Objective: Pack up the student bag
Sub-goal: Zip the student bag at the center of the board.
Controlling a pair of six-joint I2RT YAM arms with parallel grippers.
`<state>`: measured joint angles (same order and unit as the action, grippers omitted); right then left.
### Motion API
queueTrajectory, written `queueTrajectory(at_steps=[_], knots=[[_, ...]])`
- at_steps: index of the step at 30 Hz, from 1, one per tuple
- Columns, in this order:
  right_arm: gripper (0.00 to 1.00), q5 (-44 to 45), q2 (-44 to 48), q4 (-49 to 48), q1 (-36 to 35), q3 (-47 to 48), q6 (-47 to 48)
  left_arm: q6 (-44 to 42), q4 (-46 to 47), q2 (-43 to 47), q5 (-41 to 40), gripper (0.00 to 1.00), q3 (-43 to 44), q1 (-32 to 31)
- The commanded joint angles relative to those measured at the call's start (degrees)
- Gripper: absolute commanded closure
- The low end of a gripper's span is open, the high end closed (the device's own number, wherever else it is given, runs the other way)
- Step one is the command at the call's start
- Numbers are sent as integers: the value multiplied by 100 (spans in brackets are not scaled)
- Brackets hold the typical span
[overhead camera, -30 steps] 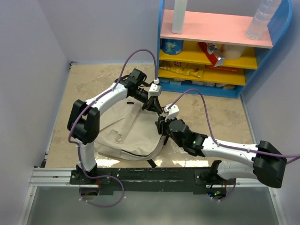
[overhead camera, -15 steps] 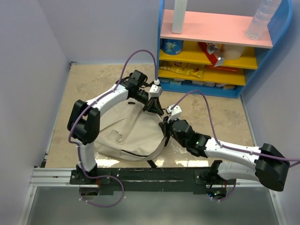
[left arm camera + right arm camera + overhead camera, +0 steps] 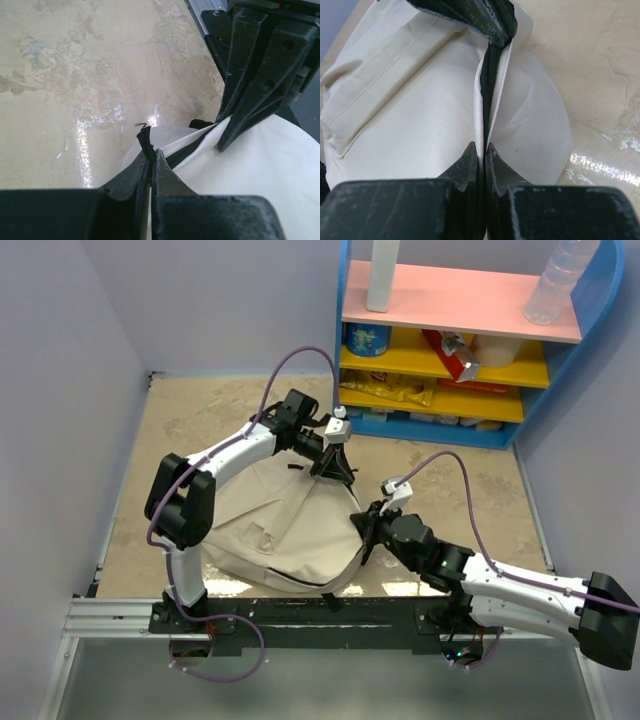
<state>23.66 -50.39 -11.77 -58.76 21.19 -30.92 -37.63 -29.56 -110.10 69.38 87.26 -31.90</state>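
The right gripper (image 3: pixel 368 530) pinches the zip seam (image 3: pixel 490 75) of the student bag (image 3: pixel 275 525), which lies on the table (image 3: pixel 200 420) near its front edge. Farther back, the left gripper (image 3: pixel 335 468) pinches the bag's black edge — shut tight. Packing looks barely begun — nothing going in.

The bag (image 3: pixel 280 525) at centre is plain cream with a black zip (image 3: pixel 490 70), the tabletop (image 3: pixel 200 420) is mottled beige, the shelf (image 3: pixel 455 300) at upper right is blue-framed with a pink top board and yellow lower boards, and the white-and-black arms (image 3: pixel 235 447) carry purple cables (image 3: pixel 303 351).
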Motion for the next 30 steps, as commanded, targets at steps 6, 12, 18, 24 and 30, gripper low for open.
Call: queueTrajectory(at_steps=[6, 12, 18, 24, 30], knots=[[100, 1744, 214, 1483, -697, 500, -1020, 1018, 1540, 59, -1496, 99, -183, 403], [100, 1660, -41, 1880, -979, 658, -1364, 1328, 1998, 15, -1700, 99, -254, 711], [83, 1405, -76, 1977, -997, 1044, -987, 1338, 2140, 103, -2246, 99, -421, 712], [11, 1433, -409, 1319, -734, 1686, 804, 775, 1515, 305, -1315, 98, -526, 554], [17, -219, -1146, 729, 417, 2020, 2105, 871, 1480, 463, -761, 98, -535, 527]])
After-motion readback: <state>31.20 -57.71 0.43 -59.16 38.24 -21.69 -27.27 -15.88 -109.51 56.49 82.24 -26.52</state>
